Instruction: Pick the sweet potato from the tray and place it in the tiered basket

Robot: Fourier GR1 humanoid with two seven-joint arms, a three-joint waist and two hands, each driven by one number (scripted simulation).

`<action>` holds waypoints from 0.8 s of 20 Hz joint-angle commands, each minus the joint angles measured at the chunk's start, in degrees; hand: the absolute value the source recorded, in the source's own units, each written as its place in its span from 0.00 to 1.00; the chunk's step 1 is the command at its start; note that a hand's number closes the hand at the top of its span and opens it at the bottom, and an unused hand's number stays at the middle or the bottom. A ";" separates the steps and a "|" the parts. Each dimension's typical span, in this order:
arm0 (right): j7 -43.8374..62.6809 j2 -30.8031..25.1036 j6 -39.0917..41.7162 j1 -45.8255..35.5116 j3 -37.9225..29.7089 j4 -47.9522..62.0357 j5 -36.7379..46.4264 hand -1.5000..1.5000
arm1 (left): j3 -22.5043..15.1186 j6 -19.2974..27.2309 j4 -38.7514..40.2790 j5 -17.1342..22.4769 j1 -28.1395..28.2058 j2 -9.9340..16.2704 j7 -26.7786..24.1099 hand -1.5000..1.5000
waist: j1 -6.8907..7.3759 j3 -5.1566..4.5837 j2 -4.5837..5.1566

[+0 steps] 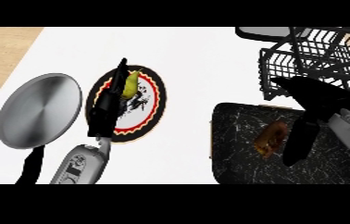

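The sweet potato (pixel 271 139), brown and stubby, lies on the black speckled tray (pixel 236 165) at the lower right. My right hand (pixel 318 98) hangs over the tray's right part, just right of the sweet potato. Its fingers are straight and one long finger (pixel 298 144) points down beside the potato without closing round it. The black wire tiered basket (pixel 301 61) stands at the upper right, just behind the tray. My left hand (pixel 104 112) lies open over a round patterned plate at the left, fingers straight and pointing away from me.
The red, black and white plate (pixel 153 102) carries a yellow-green vegetable (pixel 131 84), partly hidden by my left hand. A round steel pan (pixel 41 109) with a black handle (pixel 31 170) sits at the far left. White counter lies between plate and tray.
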 commanded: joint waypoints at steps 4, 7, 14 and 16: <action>14.13 5.99 4.30 -9.10 9.22 5.35 -0.63 0.00 | 0.51 1.16 0.44 -0.38 3.00 -0.30 -1.83 0.50 | -1.99 0.06 -0.54; 14.14 6.14 6.48 -11.68 9.98 9.09 -2.21 0.00 | 2.21 0.06 -1.51 0.98 3.46 1.12 -2.24 0.50 | -2.47 0.22 -0.50; 14.05 10.92 9.52 -18.95 14.77 9.68 -5.75 0.00 | 3.88 -1.07 -1.46 1.40 1.58 2.56 0.40 0.50 | -3.92 0.32 -0.73; 12.43 12.25 8.60 -18.98 17.20 10.98 -4.28 0.00 | 2.17 -0.17 -2.64 0.57 4.54 1.22 -1.25 0.50 | -3.84 0.36 -0.71</action>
